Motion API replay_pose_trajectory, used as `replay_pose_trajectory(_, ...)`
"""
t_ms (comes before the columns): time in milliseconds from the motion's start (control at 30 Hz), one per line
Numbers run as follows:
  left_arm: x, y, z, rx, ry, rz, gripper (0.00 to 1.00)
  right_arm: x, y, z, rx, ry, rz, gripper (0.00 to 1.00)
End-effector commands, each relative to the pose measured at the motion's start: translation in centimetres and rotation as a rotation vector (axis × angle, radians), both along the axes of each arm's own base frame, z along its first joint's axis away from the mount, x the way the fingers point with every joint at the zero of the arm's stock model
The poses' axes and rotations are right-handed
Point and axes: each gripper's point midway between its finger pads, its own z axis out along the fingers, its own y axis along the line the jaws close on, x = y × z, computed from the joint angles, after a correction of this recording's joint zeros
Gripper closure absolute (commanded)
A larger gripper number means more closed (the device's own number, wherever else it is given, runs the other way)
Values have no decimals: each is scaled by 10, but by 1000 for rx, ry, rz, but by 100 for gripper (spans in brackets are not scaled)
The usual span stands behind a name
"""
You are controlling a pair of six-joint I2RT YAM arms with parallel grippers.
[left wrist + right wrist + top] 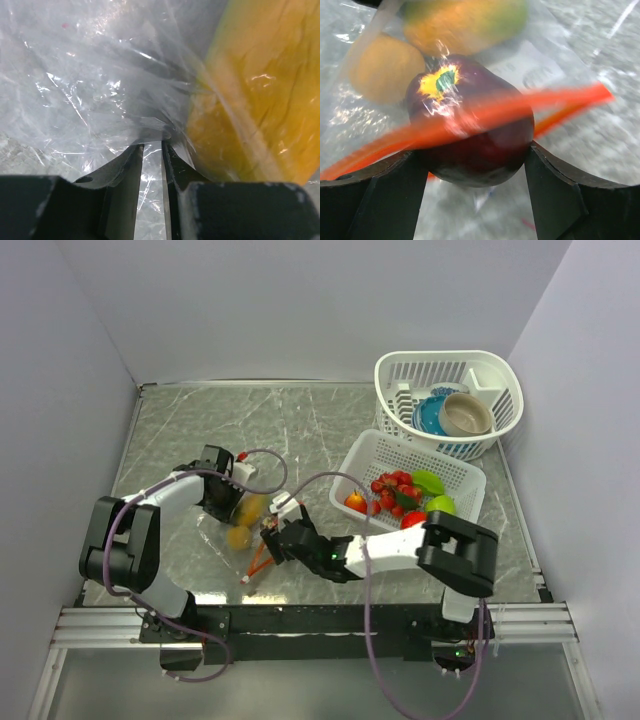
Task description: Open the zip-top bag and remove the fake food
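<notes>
Sam: Both arms sit closest to us, the left arm [130, 540] and the right arm [455, 555]. What is under them?

Lu: The grey counter [300, 430]. The zip-top bag [75, 75] lies on it near the front, between the two arms.

Sam: Where is the fake food [238, 537]?

Lu: Some is in the bag, two yellow fruits [260, 100] and a dark red fruit [470, 160]. More sits in the white tray [455, 480] on the right.

Sam: What do the hands do?

Lu: The left hand [153, 145] is almost shut and pinches the clear plastic. The right hand [474, 150] is wide, with a finger against each side of the dark red fruit, so it has hold of it. The orange zip strip [560, 102] lies across that fruit.

Sam: How do we do this well?

Lu: I think the left hand should hold the bag down tight. The right hand should squeeze softly and pull back slowly, so the fruit slips past the strip and the bag does not come along.
</notes>
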Motion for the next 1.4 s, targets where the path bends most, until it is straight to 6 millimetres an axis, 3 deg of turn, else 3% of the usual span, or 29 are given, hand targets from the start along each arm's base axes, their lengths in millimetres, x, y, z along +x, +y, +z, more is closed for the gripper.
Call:
replay_pose_trajectory(0,0,7,0,36,-14,14,73,-21,-17,23,32,26,7,39)
replay_pose_trajectory(33,0,7,-1,38,-13,16,73,-27,-20,31,54,39,13,39)
replay_pose_trajectory(200,4,8,1,43,-20,25,75,-45,-61,26,8,112,-19,37)
replay_pose_trajectory(233,6,7,2,42,-21,26,75,-45,-69,41,51,108,-32,37)
replay_pose_trajectory(267,5,7,0,42,-17,28,75,-44,-80,43,56,95,-57,37)
replay_pose_trajectory(300,5,7,0,41,-16,31,75,-37,-89,65,113,68,-91,37)
replay_pose_trajectory(367,4,7,-2,42,-9,35,75,-24,-110,84,138,19,-180,36)
replay_pose_trajectory(433,3,7,-2,42,-7,36,75,0,-142,112,190,-29,-336,37)
replay_pose_trajectory(500,3,7,0,40,-11,38,75,24,-179,125,228,-39,-480,37)
replay_pose_trajectory(567,3,8,2,39,-13,39,75,36,-198,124,279,-27,-537,36)
replay_pose_trajectory(600,4,7,5,37,-21,41,75,53,-215,139,375,-53,-587,35)
replay_pose_trajectory(667,4,7,8,34,-27,44,75,59,-224,130,433,-11,-581,34)
replay_pose_trajectory(733,6,6,12,27,-39,46,75,74,-245,127,457,2,-668,23)
replay_pose_trajectory(767,6,5,13,24,-40,45,75,78,-247,120,428,18,-683,17)
replay_pose_trajectory(800,7,4,15,18,-43,48,75,82,-250,118,395,15,-690,0)
replay_pose_trajectory(833,7,4,15,18,-42,50,75,87,-250,126,389,4,-697,0)
replay_pose_trajectory(900,7,4,15,17,-40,50,76,92,-248,121,343,24,-704,0)
replay_pose_trajectory(1000,8,4,16,18,-45,52,76,99,-240,135,414,32,-695,0)
replay_pose_trajectory(1100,9,3,19,11,-56,52,75,98,-218,149,464,61,-578,0)
replay_pose_trajectory(1233,9,2,22,5,-57,51,75,92,-193,157,449,67,-404,0)
replay_pose_trajectory(1300,8,3,22,6,-59,52,75,77,-174,153,377,77,-296,0)
replay_pose_trajectory(1333,8,3,22,6,-61,52,75,71,-165,162,350,45,-265,0)
replay_pose_trajectory(1367,7,3,22,5,-59,51,75,71,-170,167,270,-61,-305,0)
